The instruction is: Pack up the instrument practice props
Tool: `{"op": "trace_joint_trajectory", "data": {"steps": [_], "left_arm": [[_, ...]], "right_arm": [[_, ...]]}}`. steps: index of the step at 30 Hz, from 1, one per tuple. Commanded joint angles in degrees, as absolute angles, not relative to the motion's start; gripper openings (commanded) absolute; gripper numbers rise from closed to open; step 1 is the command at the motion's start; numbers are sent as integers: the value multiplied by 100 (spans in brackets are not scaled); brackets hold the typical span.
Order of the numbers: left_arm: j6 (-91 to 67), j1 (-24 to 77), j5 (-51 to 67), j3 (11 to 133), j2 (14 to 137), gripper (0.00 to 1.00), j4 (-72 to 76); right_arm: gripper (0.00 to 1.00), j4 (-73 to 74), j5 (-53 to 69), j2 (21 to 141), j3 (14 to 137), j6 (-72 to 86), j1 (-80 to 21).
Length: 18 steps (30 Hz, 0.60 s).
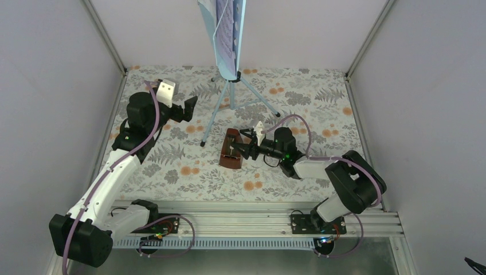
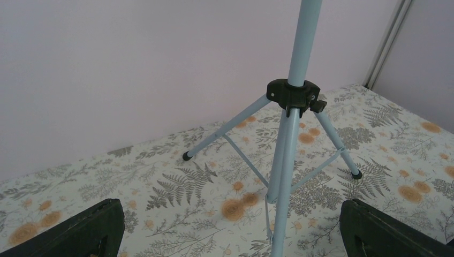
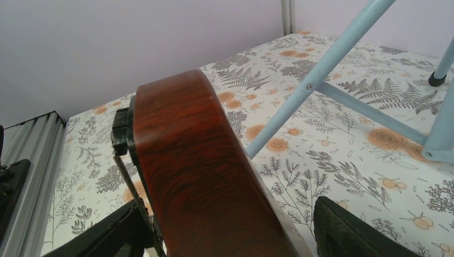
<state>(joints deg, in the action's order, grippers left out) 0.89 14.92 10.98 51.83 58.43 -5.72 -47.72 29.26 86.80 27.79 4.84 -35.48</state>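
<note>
The reddish-brown wooden metronome (image 1: 231,154) stands upright on the floral table, just in front of the stand's tripod. My right gripper (image 1: 243,148) is open with its jaws either side of it. In the right wrist view the metronome (image 3: 198,171) fills the space between the fingers of the right gripper (image 3: 227,230), with a gap on the right side. The pale-blue music stand (image 1: 232,91) stands upright at the back centre, holding white and lilac sheet-music pages (image 1: 228,28). My left gripper (image 1: 192,107) is open and empty, left of the tripod. It faces the stand (image 2: 292,96) from a distance, and its own jaws (image 2: 233,235) are spread wide.
White enclosure walls close in the left, back and right sides. An aluminium rail (image 1: 258,220) with the arm bases runs along the near edge. A tripod leg (image 3: 321,75) passes just behind the metronome.
</note>
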Motion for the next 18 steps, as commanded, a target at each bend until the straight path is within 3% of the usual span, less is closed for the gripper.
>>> {"op": "trace_joint_trajectory", "data": {"steps": [1,18], "left_arm": [[154,1532,1064,5142,5811,100,-571],[171,1552,1037,5142,5824,100,-579]], "right_arm": [[72,-4746,2759,8823,2928,549,-3481],[71,-4823,2622,8854,2935,774,-3474]]}}
